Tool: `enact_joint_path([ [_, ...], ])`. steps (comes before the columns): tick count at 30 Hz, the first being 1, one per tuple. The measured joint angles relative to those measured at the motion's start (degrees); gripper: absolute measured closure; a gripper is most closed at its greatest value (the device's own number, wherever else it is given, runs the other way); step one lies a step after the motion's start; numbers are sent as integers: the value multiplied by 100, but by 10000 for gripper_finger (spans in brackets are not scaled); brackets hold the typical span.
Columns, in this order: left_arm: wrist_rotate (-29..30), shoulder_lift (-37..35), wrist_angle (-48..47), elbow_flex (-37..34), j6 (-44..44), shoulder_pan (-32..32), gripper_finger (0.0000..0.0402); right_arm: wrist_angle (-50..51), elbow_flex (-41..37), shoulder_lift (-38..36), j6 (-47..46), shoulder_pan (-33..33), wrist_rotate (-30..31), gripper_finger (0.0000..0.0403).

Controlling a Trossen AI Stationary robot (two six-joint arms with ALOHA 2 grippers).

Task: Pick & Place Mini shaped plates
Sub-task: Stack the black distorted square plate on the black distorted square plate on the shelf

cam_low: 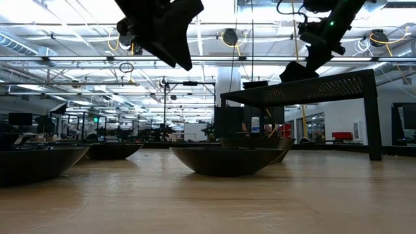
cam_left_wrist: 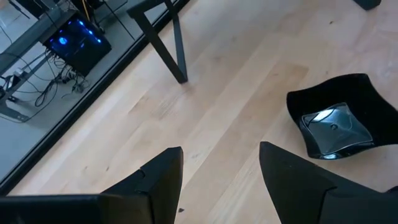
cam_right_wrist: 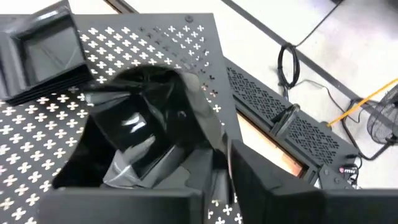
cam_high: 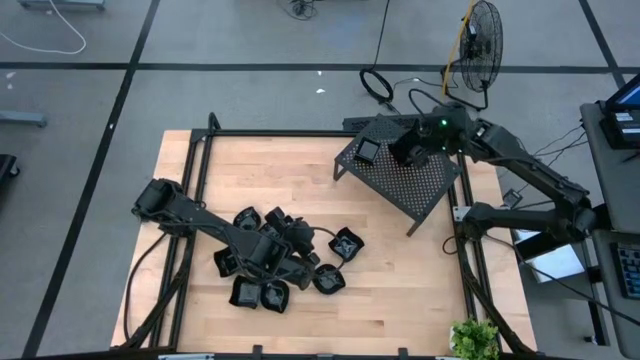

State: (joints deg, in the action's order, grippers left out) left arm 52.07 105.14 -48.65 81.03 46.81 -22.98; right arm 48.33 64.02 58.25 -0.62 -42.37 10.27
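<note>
left arm runs from the left middle of the high view down toward the lower centre, elbow bent, wrist pointing down. left gripper (cam_left_wrist: 221,171) has its two dark fingers (cam_left_wrist: 158,180) spread apart with nothing between them. right arm comes in from the right edge, folds back, and reaches to the upper centre-right. right gripper (cam_high: 408,152) sits there, fingers close together, can't tell more.

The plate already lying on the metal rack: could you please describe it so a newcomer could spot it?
Find the perforated metal rack at the table's far right. On its top sits a small square black plate, near one corner. It lies apart from the plate at the right gripper.
</note>
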Motion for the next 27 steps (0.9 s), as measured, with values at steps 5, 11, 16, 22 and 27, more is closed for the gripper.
enact_joint_path([
  [5, 1, 0, 31, 0, -13, 4, 188, 38, -2, -338, -15, 222, -7, 315],
  [11, 2, 0, 33, 0, -13, 2, 188, -50, -2, -654, -31, 586, -8, 293],
  [16, -2, 0, 81, 0, -12, 4, 188, -52, -2, -644, -22, 675, 4, 291],
  [22, -81, 0, 88, 0, -13, 3, 188, -298, -15, -435, 167, 675, 19, 291],
  [27, -83, 0, 94, 0, -11, 9, 188, -1531, -420, -181, 878, 581, 41, 291],
])
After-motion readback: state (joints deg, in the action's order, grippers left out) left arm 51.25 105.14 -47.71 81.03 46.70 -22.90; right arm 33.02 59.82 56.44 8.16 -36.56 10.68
